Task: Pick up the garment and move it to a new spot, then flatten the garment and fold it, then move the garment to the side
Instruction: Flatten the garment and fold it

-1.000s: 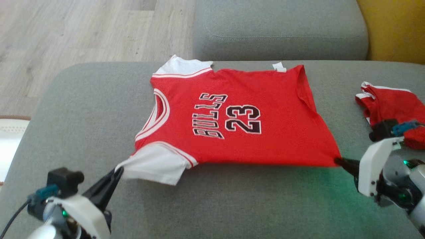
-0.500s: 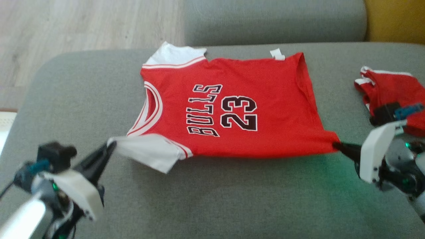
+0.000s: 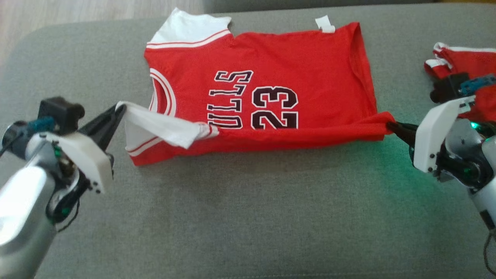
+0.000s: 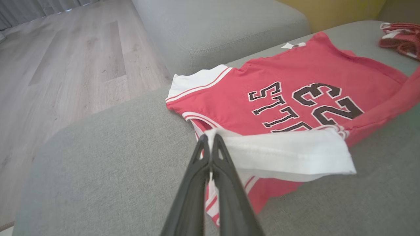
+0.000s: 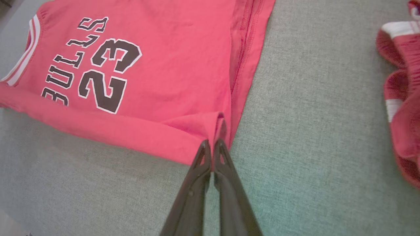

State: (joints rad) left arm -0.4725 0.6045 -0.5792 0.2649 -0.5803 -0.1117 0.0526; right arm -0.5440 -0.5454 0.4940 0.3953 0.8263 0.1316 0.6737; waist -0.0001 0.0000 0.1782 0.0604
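There's the red jersey shirt (image 3: 329,77) with white sleeves and black "BULLS 23" lettering, spread on the grey fabric cushion (image 3: 248,213). The left gripper (image 3: 120,108) is clamped tight on the near white sleeve, lifting it over the chest. The right gripper (image 3: 389,124), fingers pinched together, has the near hem corner, raised too. A smaller red garment (image 3: 465,58) with white trim lies off right, apart.

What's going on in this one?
The robot is partway into folding the red BULLS jersey on the grey cushion. Its left gripper is shut on the near white sleeve, and its right gripper is shut on the near hem corner. The near edge is lifted and curls over part of the lettering. A smaller red garment lies apart on the robot's right.
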